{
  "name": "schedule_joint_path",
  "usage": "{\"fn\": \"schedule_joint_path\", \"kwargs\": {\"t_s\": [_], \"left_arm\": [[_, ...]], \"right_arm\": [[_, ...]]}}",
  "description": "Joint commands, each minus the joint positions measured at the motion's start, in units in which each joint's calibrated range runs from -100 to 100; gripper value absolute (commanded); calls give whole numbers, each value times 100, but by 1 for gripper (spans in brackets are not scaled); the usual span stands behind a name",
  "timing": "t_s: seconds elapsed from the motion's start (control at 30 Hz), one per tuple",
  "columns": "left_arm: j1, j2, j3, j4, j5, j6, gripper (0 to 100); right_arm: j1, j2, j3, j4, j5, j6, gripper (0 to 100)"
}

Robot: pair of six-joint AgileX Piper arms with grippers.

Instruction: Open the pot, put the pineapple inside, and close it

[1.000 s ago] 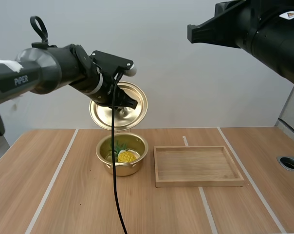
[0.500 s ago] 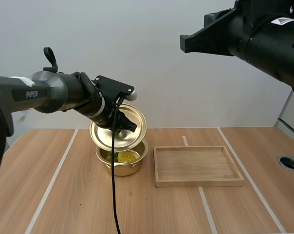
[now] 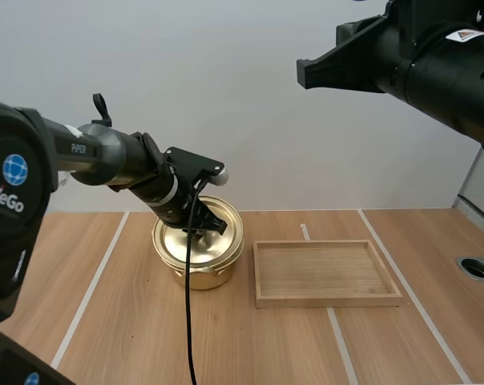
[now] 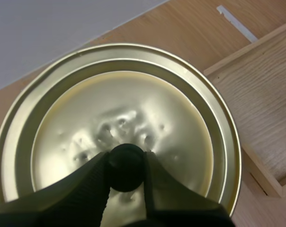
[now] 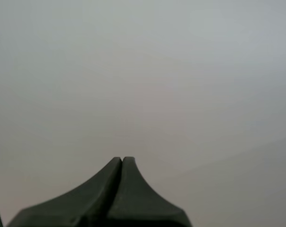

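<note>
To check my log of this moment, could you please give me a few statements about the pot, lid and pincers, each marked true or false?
The left pincer grips the lid by its knob. True.
The lid lies in the tray. False: it is on the pot.
The right pincer is shut on nothing. True.
The tray stands left of the pot. False: it stands to its right.
</note>
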Motion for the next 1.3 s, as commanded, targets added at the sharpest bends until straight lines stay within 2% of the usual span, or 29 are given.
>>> {"fn": "schedule_joint_path", "kwargs": {"t_s": [0.0, 0.47, 0.9, 0.93, 0.97, 1.03, 1.1, 1.13, 1.27], "left_arm": [[-7, 188, 15, -106, 44, 39, 0], [-7, 717, 15, -106, 167, 116, 0], [-7, 731, 15, -106, 84, 190, 0], [-7, 731, 15, -106, 118, 190, 4], [-7, 731, 15, -106, 138, 201, 13], [-7, 731, 15, -106, 155, 276, 42], [-7, 731, 15, -135, 134, 278, 94], [-7, 731, 15, -200, 116, 278, 100], [-7, 731, 15, -188, 116, 184, 100]], "right_arm": [[-28, -55, 12, -55, -13, 13, 0], [-28, -55, 12, -55, -13, 13, 0], [-28, -55, 12, -55, -13, 13, 0], [-28, -55, 12, -55, -13, 13, 0], [-28, -55, 12, -55, -13, 13, 0], [-28, -55, 12, -55, -13, 13, 0], [-28, -55, 12, -55, -13, 13, 0], [-28, -55, 12, -55, -13, 13, 0], [-28, -55, 12, -53, 46, 13, 0]]}}
